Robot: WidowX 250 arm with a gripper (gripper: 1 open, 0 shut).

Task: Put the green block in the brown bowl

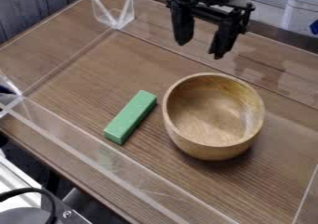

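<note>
A robot gripper (203, 40) hangs above the far side of a wooden tabletop (87, 79), its two dark fingers spread wide and holding nothing, pointed straight down as if ready for a descent. The green block (130, 115), a flat, smooth-faced bar, lies flat on the wood just beside the brown bowl (214, 114) on its left, apart from the rim and untouched. The bowl, round, thick-rimmed and deep, shows pale grain inside its empty hollow. Clear plastic walls (50, 116) ring the work area, likely to keep loose pieces from sliding off. Judging from this layout, the pickup has not yet begun, and the block's long, narrow shape suggests a grip across its width.
</note>
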